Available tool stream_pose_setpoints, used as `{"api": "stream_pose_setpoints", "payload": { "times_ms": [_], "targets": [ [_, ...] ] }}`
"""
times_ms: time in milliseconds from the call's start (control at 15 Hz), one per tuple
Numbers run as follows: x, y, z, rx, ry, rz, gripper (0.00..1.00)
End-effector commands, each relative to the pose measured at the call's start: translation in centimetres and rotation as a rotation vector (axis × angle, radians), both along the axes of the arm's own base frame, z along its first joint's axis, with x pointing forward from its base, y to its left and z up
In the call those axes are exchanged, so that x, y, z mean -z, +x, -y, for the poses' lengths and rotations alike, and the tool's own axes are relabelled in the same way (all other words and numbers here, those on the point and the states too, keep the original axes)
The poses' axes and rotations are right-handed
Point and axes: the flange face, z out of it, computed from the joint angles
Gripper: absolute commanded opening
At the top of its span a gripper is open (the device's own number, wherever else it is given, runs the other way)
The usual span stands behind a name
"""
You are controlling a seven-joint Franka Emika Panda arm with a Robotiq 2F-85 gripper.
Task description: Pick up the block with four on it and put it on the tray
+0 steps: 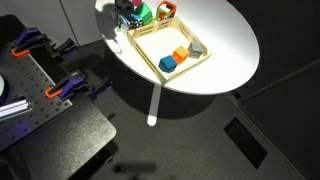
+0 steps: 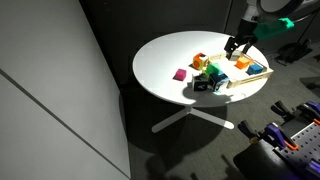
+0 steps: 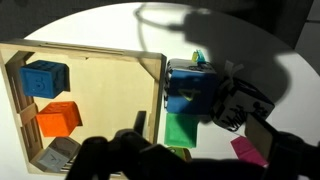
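Working across the wrist view: the tray (image 3: 105, 85) on the left already holds a blue cube (image 3: 45, 78), an orange block (image 3: 58, 118) and a grey one (image 3: 58, 155). So the free floor is its middle and the side nearest the loose blocks.

Just past the rim sits the block with four on it (image 3: 230, 105), still on the bench (image 2: 160, 60). It's jammed in a tight bunch, with a green block (image 3: 185, 130) right beside it and a pink block (image 3: 245, 150) near.

The pincer (image 2: 240, 47) looks spread wide and is holding nothing.

My worry is that cluster. With the fingers this wide, coming down could easily straddle the green block too, or clip the tray rim and shove everything sideways. A skewed grab on a corner could also let the cube twist out.

The wrist view shows most closely how crowded that spot is and what's inside the tray. Only an exterior view shows the pincer hanging well above the bench, more over the loose blocks than over the tray. So I'd say it needs to shift over before it drops.
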Motion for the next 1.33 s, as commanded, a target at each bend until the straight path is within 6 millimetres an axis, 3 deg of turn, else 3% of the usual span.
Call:
{"api": "stream_pose_setpoints", "payload": {
  "times_ms": [0,200,667,1267],
  "targets": [
    [-0.1,0.0,0.0,0.0,0.0,0.0,1.0],
    [0.7,0.5,0.2,0.01,0.002,-0.01,1.0],
    [5.0,2.0,0.7,0.016,-0.011,-0.001,1.0],
    [10.1,4.2,-1.4,-0.025,-0.018,-0.04,1.0]
  ]
}}
